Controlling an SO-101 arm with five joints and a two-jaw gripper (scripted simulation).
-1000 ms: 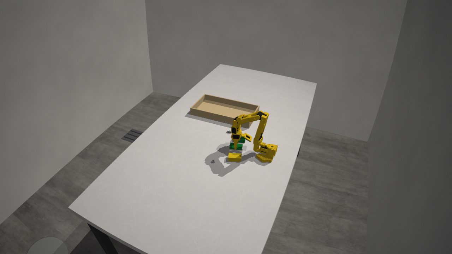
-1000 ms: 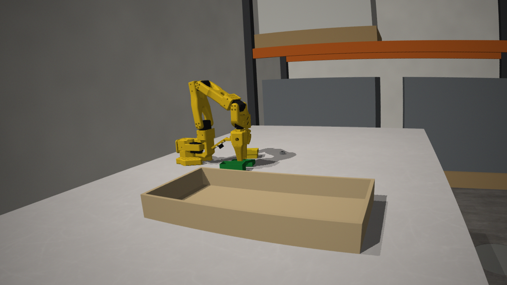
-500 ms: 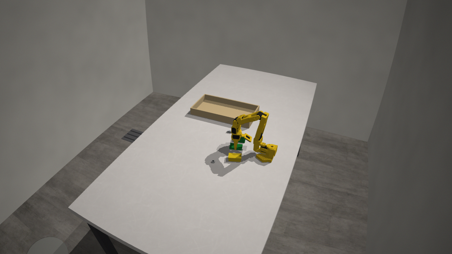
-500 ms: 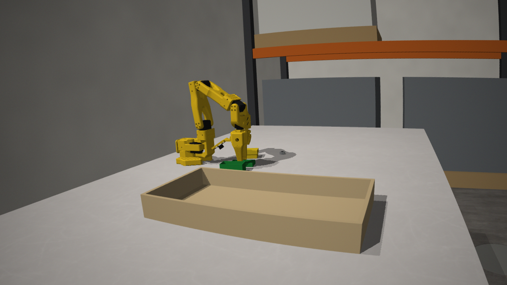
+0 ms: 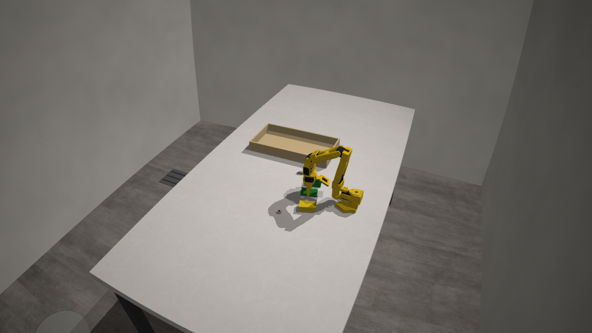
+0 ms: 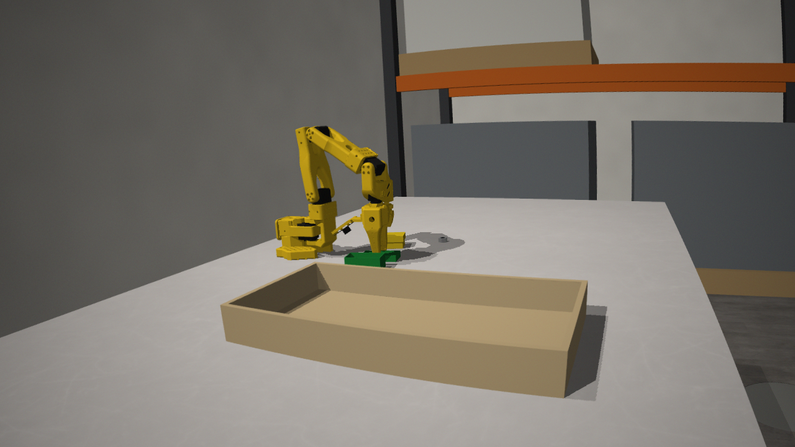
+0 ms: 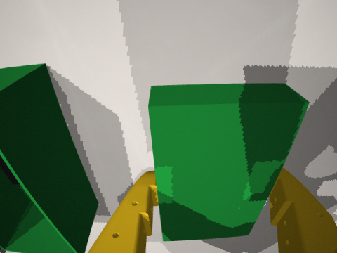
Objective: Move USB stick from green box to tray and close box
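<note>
No readable text, label, brand, number or sign appears on the yellow robot arm (image 5: pixel 342 165) (image 6: pixel 311 166), the green rectangular plastic-looking boxes, the yellow block-shaped box (image 5: pixel 307 206) (image 6: pixel 396 239), the shallow tan tray (image 5: pixel 285 154) (image 6: pixel 389 347) or the pale worktop (image 5: pixel 186 240) (image 6: pixel 138 361).

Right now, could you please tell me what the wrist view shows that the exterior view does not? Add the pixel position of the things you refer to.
Only the wrist view: a black sliver of the USB stick (image 7: pixel 8 172) inside the green base (image 5: pixel 317 185) (image 6: pixel 362 261) (image 7: pixel 53 140).

Only the exterior view: the tray (image 5: pixel 281 154) (image 6: pixel 389 350), the yellow box (image 5: pixel 307 207) (image 6: pixel 397 241) and a small grey part (image 5: pixel 280 212) (image 6: pixel 443 241).

Both: the green base, the green lid (image 5: pixel 313 194) (image 6: pixel 392 256) (image 7: pixel 200 140), and the gripper (image 5: pixel 308 194) (image 6: pixel 379 251) (image 7: pixel 215 183) at that lid.
</note>
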